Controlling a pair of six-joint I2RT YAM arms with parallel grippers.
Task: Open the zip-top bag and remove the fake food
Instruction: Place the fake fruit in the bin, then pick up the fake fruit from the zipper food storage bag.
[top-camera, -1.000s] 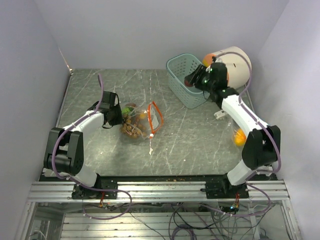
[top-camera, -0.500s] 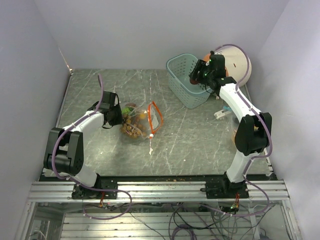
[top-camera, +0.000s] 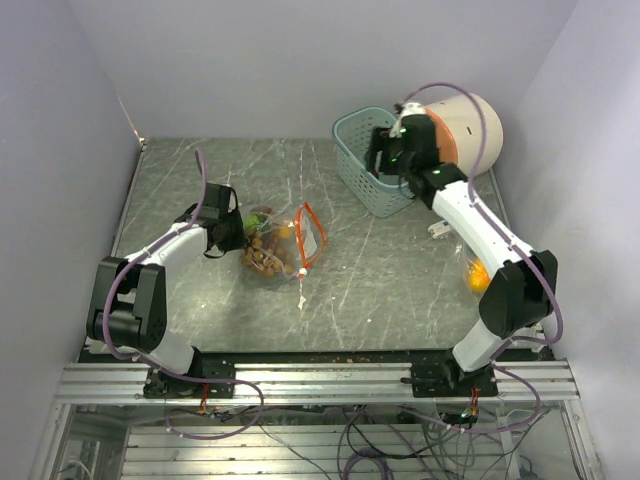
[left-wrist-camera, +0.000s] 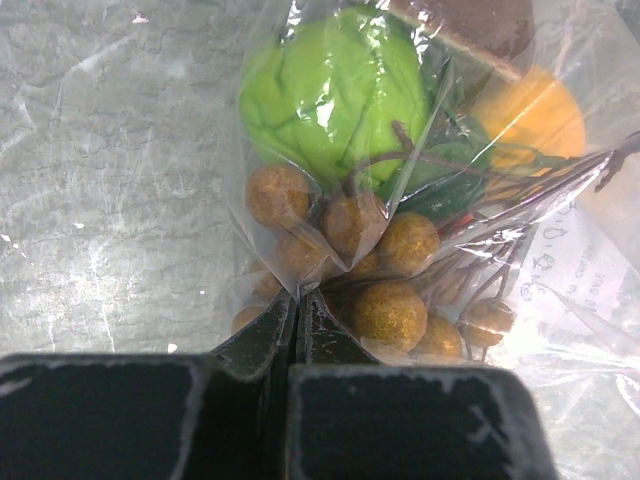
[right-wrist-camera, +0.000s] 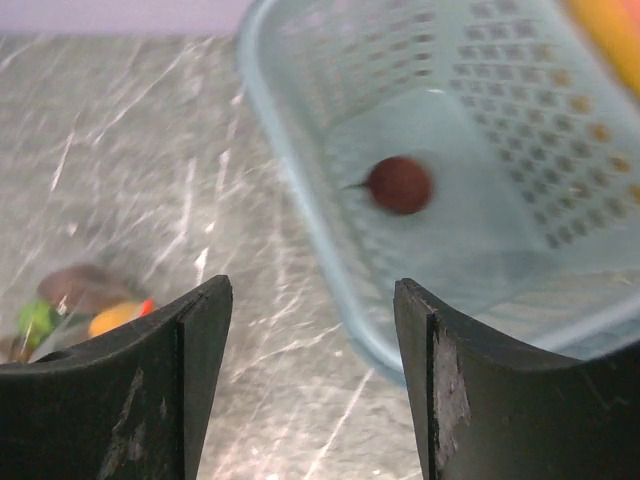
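Left gripper (left-wrist-camera: 295, 318): we find the fingers pressed together, pinching the film of the zip-top bag (top-camera: 283, 245) at its left side.
Right gripper (right-wrist-camera: 311, 300): fingers spread wide, holding nothing, over the teal basket (right-wrist-camera: 500, 90).
Bag contents: a green piece (left-wrist-camera: 330, 90), brown balls (left-wrist-camera: 385, 312) and an orange piece (left-wrist-camera: 530, 115) lie inside.
Basket contents: we note one round brown piece (right-wrist-camera: 399, 184) on its floor.
Table (top-camera: 380, 290): an orange fruit (top-camera: 478, 274) lies beside the right arm.

left arm (top-camera: 165, 245) low, left claw (left-wrist-camera: 296, 305) clamped tight | right arm (top-camera: 480, 225) extended forward, right claw (right-wrist-camera: 310, 300) spread wide
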